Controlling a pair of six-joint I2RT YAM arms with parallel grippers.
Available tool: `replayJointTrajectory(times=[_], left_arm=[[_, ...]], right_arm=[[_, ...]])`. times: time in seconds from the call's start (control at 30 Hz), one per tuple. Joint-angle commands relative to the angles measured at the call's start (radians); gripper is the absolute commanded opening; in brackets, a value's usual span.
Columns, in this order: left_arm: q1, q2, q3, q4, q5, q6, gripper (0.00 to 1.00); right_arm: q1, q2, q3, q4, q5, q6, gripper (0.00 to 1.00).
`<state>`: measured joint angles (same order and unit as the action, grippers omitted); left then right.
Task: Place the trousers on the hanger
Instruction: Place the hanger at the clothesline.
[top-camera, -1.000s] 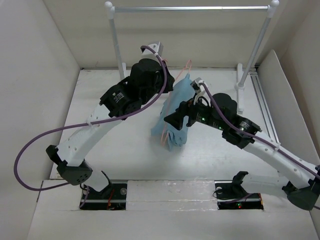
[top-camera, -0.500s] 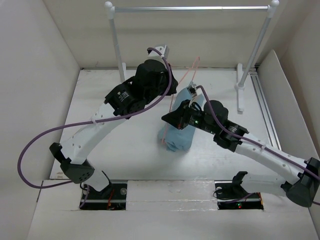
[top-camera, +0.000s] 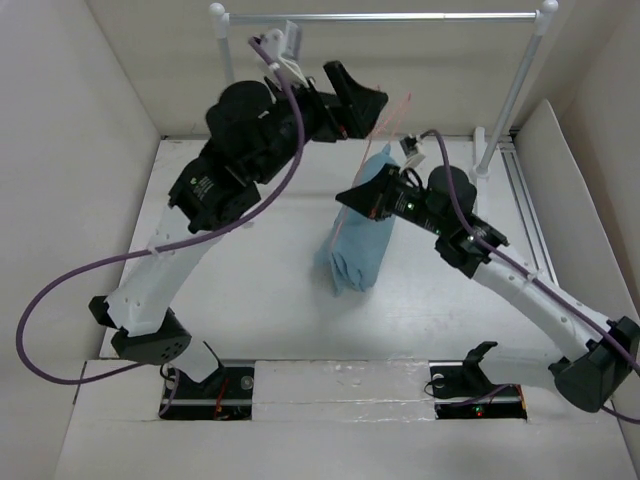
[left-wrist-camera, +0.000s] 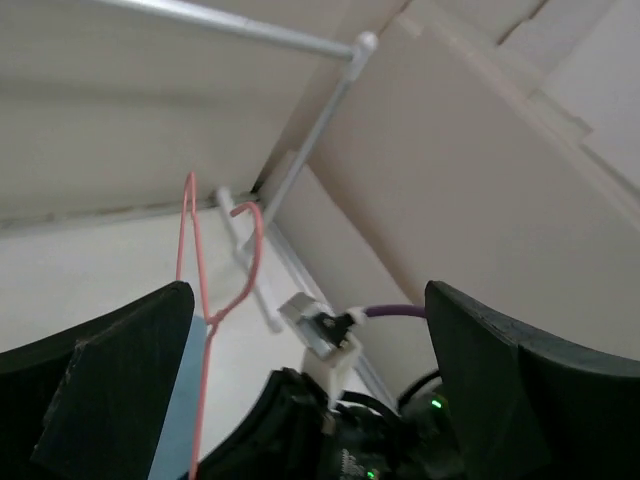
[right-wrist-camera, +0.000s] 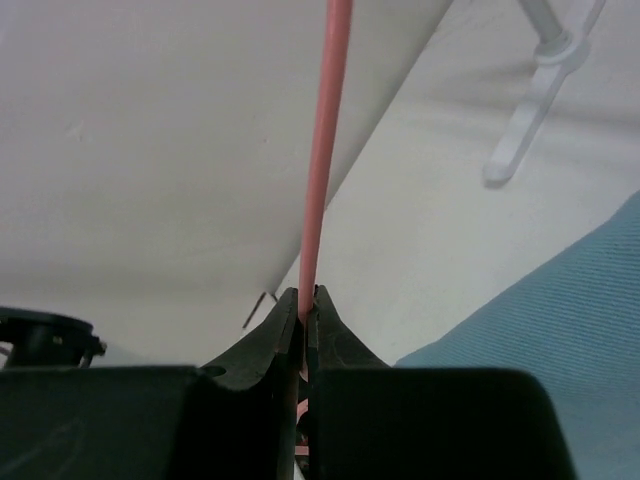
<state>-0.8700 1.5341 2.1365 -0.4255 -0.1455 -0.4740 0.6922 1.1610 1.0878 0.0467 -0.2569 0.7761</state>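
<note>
The white table (top-camera: 250, 280) carries a silver rail (top-camera: 380, 17) on white-knobbed posts across its far end. In the middle of the table, between the two arms, the light blue trousers (top-camera: 360, 250) hang as a folded bundle draped over the hanger, their top edge up at the right arm's wrist. Whether their lower end rests on the table cannot be told. The left gripper (left-wrist-camera: 308, 300) is raised high near the rail, its fingers spread wide and gripping nothing; the hanger's hook shows beyond them, apart from both. The right gripper (right-wrist-camera: 306, 295) has its fingers pressed together on the hanger (right-wrist-camera: 322, 150) — a thin pink-red wire rising tilted from the clamp, hook uppermost.
</note>
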Motion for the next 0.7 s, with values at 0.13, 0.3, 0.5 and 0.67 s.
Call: replayJointTrajectory(times=[0.13,0.3,0.5,0.67], left_arm=[[0.003,-0.106,0.113,0.145,0.037,0.077,0.99],[0.003,-0.228,-0.123,0.139,-0.051,0.077,0.99],[0.003,-0.362,-0.449,0.131,-0.071,-0.008,0.99],[0.003,-0.422,-0.657,0.11,-0.072,-0.058,0.99]], right_arm=[[-0.218,0.086,0.279,0.205,-0.157,-0.035,0.0],[-0.411,0.213,0.43,0.194,-0.31,-0.015,0.0],[-0.595,0.393,0.624,0.168,-0.438,0.006,0.0],[-0.655,0.511,0.738,0.176,-0.446,0.018,0.0]])
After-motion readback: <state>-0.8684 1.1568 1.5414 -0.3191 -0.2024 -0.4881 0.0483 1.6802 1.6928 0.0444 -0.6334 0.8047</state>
